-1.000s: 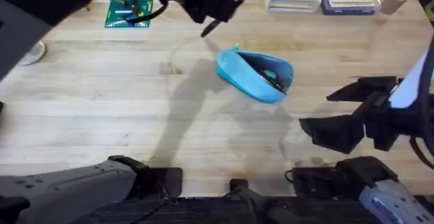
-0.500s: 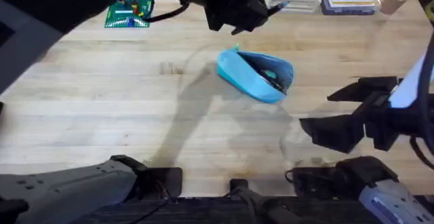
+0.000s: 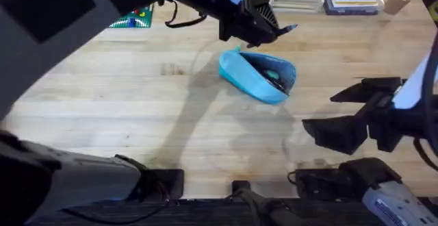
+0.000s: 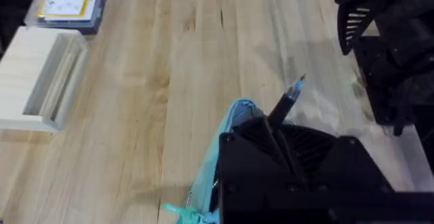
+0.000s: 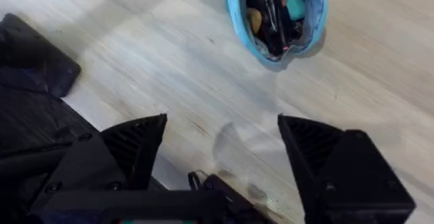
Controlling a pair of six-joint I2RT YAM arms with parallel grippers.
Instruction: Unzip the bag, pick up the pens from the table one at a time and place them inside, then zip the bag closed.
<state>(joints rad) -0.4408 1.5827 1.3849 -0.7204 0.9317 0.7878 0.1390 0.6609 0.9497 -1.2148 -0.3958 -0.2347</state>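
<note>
The light blue pencil pouch (image 3: 258, 76) lies unzipped on the tabletop (image 3: 123, 109), a little right of the middle and toward the far edge, with dark contents showing inside its gaping mouth. The left gripper (image 3: 263, 26) hangs just above the pouch's far side, pinching a black pen (image 4: 287, 100) whose tip sticks out past the fingers. The right gripper (image 5: 220, 139) hovers near the tabletop's near right corner, fingers spread wide, holding nothing.
</note>
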